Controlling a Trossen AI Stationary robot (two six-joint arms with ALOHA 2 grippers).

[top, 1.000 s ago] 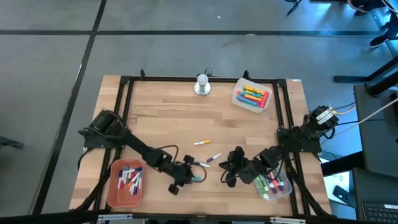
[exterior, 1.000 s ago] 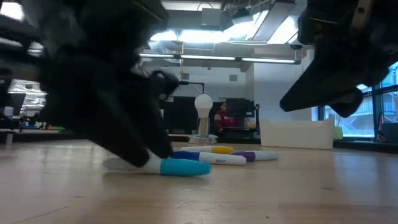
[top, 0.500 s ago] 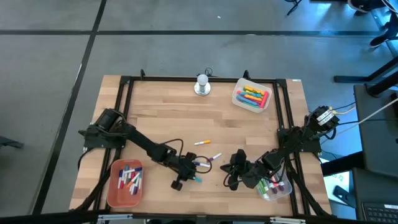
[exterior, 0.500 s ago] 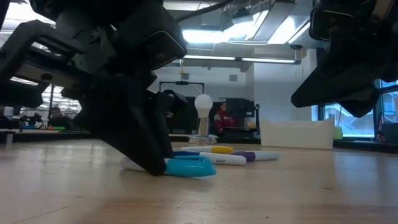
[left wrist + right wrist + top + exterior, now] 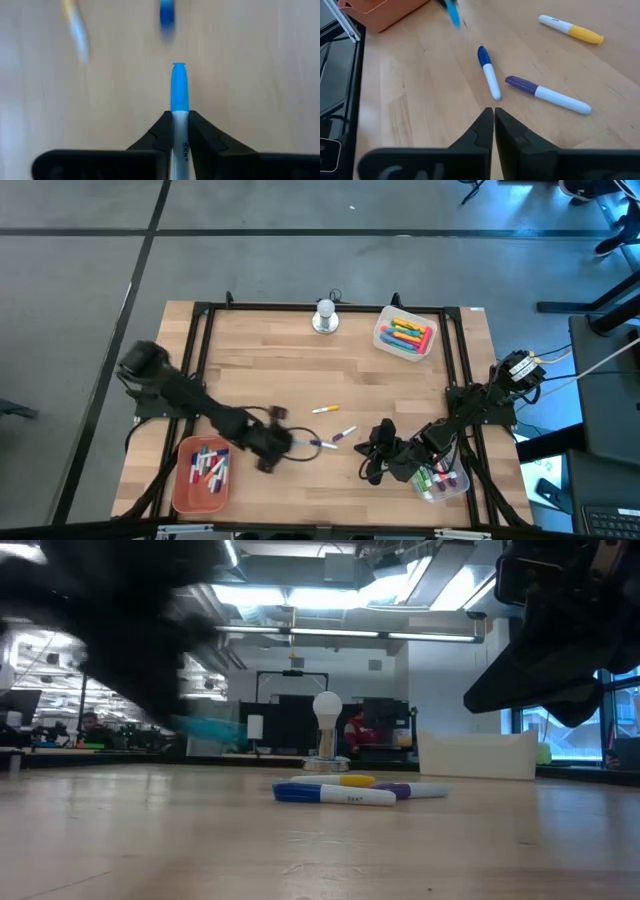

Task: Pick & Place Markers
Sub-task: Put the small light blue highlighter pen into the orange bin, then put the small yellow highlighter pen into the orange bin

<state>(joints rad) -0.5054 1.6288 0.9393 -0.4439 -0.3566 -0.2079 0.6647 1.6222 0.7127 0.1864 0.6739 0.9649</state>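
Left gripper [image 5: 179, 131] was clamped on a light-blue-capped marker [image 5: 179, 95], cap end sticking out past the fingertips, held off the table [image 5: 260, 370]. In the high view it sat just beside the orange bin [image 5: 201, 474], on the side facing the loose markers. The bin had a pile of markers in it.

Right gripper [image 5: 493, 119] had its fingers pressed together, nothing between them, near the clear bin [image 5: 441, 479], between it and the loose markers.

Three markers lay loose on the wood near the right gripper: dark-blue-capped marker [image 5: 488, 72], purple-capped marker [image 5: 547, 94] just beside it, yellow-capped marker [image 5: 571, 29] farther out. The white tray [image 5: 404, 334] of coloured markers stood well apart from the orange bin, at the far side, next to a white round knob [image 5: 325, 315].
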